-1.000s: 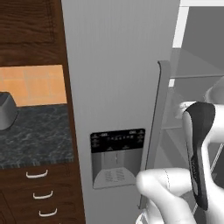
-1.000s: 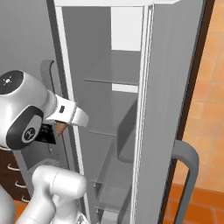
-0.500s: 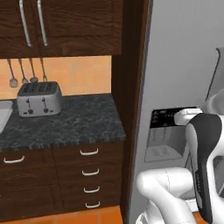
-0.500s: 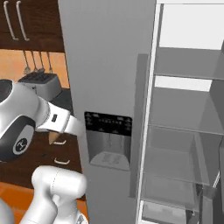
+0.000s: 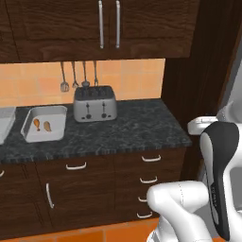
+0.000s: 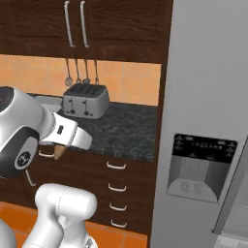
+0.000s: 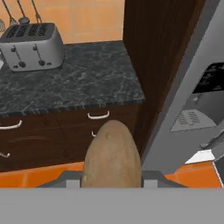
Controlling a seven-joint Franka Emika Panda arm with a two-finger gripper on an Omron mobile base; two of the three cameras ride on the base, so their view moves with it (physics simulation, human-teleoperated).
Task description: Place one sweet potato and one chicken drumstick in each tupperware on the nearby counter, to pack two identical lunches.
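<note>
A brown sweet potato [image 7: 112, 155] sits between the fingers of my gripper [image 6: 62, 145], which is shut on it; its tip [image 6: 59, 152] pokes out below the hand. The hand hangs in front of the drawers, short of the dark marbled counter [image 5: 118, 130]. One pale tupperware [image 5: 43, 124] lies left of the toaster and holds two small orange-brown food pieces, one drumstick-shaped [image 5: 36, 124]. The corner of a second tupperware [image 5: 4, 124] shows at the far left edge.
A silver four-slot toaster [image 5: 95, 104] stands at the back of the counter, with utensils [image 5: 75, 78] hanging on the orange wall above. A tall dark wood panel [image 5: 203, 71] and the grey fridge with its dispenser [image 6: 201, 167] close off the right side. Drawers [image 5: 146, 175] run below.
Both base views have swung from the open fridge to the counter, so the camera has moved. The sweet potato stays in the gripper.
</note>
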